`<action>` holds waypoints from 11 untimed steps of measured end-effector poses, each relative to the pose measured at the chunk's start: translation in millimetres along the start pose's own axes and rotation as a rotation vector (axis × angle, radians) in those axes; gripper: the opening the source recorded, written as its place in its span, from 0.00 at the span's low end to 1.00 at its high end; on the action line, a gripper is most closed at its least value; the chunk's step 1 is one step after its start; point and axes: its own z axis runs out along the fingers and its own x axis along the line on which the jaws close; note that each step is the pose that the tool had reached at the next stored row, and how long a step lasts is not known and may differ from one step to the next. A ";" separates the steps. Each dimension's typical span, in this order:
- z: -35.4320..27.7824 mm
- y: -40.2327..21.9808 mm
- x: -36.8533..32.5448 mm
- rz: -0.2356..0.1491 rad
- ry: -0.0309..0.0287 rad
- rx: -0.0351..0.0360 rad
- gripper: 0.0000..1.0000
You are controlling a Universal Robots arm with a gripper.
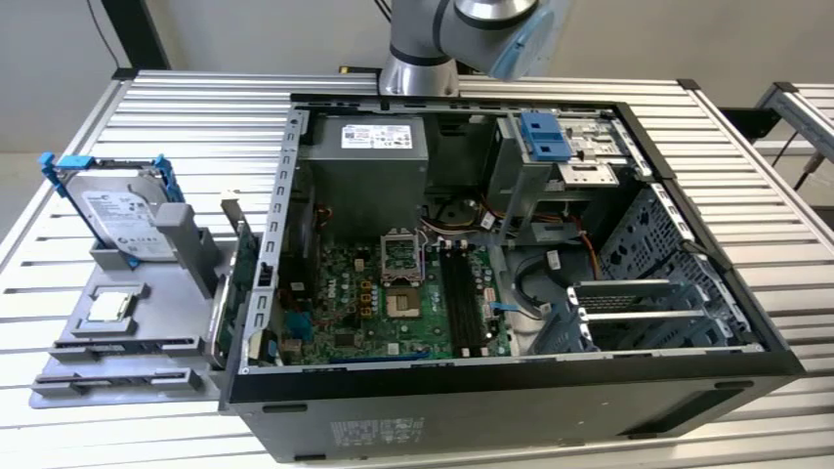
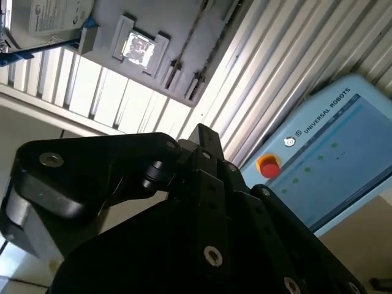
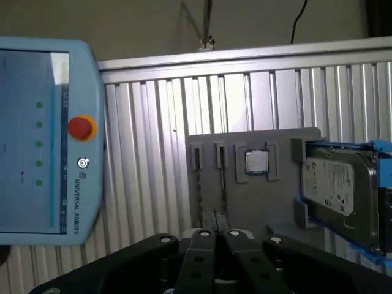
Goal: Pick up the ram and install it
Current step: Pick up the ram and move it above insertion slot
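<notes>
**A:** Where is the ram [image 1: 241, 244] at this moment?

**B:** In the exterior view it stands on its long edge in a long narrow slot at the front of the grey holder [image 1: 131, 347], near the small square chip. I think it is kept upright so that its thin top edge is free to be pinched from above.

**A:** And the gripper [image 3: 218, 234]?

**B:** In the first wrist view it hangs high over the edge of the holder. The fingers look drawn close together, and I see nothing between them. By my judgement, the ram is not yet picked up.

**A:** What else does the holder carry?

**B:** The hard drive [image 1: 117, 210] in its blue bracket leans in a rack. The small square chip [image 1: 111, 305] lies flat in its own pocket. Each part has a separate seat, probably so that nothing slides.

**A:** Is the place for the ram ready?

**B:** The case lies on its side with the cover off, so the motherboard [image 1: 339, 293] faces up. The long black memory slots [image 1: 459, 283] beside the processor socket [image 1: 404, 259] appear empty, though I cannot be sure from this view.

**A:** Is anything else near?

**B:** A teach pendant [image 3: 37, 141] with a red stop button is seen to one side, apart from the holder.
</notes>
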 end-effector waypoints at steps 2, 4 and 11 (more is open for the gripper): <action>0.0 0.0 0.0 -0.037 0.0015 0.0008 0.00; 0.0 0.1 -0.1 -0.070 0.0027 0.0107 0.00; 1.7 0.0 0.1 -0.075 -0.0011 0.0605 0.00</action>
